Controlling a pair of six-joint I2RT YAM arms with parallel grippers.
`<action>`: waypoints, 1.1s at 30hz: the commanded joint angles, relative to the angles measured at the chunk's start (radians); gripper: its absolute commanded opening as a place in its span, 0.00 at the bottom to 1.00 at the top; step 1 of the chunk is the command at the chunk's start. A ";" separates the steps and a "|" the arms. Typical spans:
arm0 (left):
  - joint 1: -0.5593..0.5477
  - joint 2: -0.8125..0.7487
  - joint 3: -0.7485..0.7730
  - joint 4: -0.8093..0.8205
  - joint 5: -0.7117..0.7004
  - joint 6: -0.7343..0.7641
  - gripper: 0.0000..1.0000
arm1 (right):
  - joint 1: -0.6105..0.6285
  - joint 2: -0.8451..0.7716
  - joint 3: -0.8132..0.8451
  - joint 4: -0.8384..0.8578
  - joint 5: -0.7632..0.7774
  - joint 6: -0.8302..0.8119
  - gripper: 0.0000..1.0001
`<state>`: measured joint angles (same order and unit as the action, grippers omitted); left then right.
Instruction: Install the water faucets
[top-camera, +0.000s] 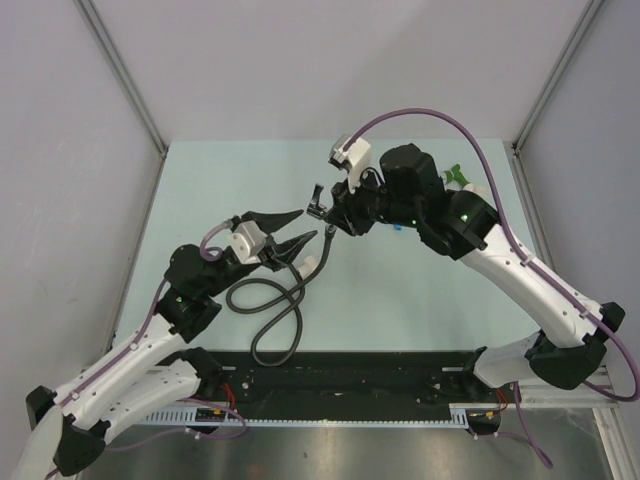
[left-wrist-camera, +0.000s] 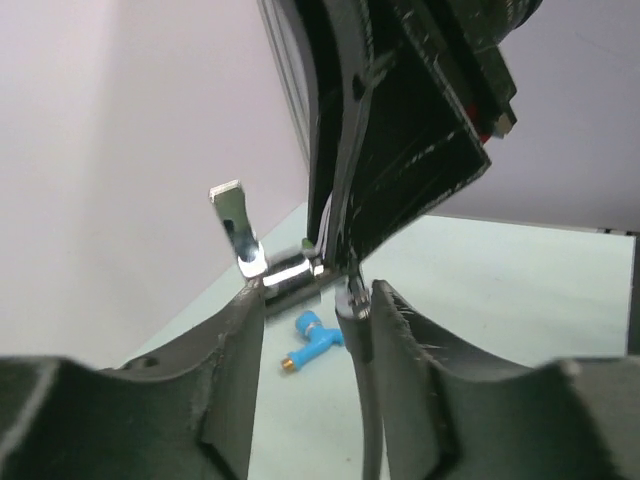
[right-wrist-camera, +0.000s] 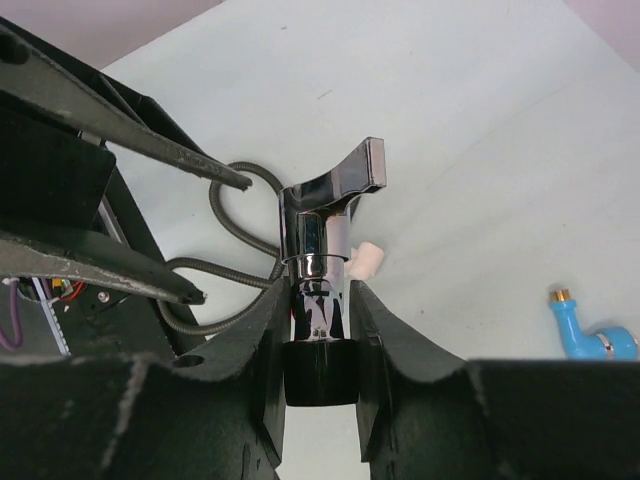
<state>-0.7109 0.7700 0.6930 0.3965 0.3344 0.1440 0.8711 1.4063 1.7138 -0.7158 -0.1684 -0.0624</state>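
My right gripper (right-wrist-camera: 320, 292) is clamped on the chrome faucet (right-wrist-camera: 315, 235), holding it over the middle of the pale green table (top-camera: 400, 300). My left gripper (top-camera: 306, 226) is spread open just left of the faucet, with the end of the black hose (top-camera: 270, 315) at its fingertips. A small blue fitting (right-wrist-camera: 590, 338) lies further right.

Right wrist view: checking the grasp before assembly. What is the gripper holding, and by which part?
The right gripper holds the chrome faucet by its lower barrel, just above the black end piece; its handle stands free.
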 joint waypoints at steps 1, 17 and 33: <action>-0.002 -0.078 -0.029 -0.022 -0.029 0.000 0.55 | -0.004 -0.102 -0.017 0.140 0.038 0.027 0.00; 0.019 0.136 -0.004 0.169 0.221 -0.228 0.85 | -0.003 -0.193 -0.112 0.249 -0.094 0.009 0.00; 0.093 0.244 0.014 0.390 0.407 -0.442 0.61 | -0.003 -0.202 -0.126 0.268 -0.132 -0.019 0.00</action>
<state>-0.6281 1.0096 0.6594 0.7223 0.6930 -0.2501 0.8684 1.2331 1.5707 -0.5472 -0.2752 -0.0647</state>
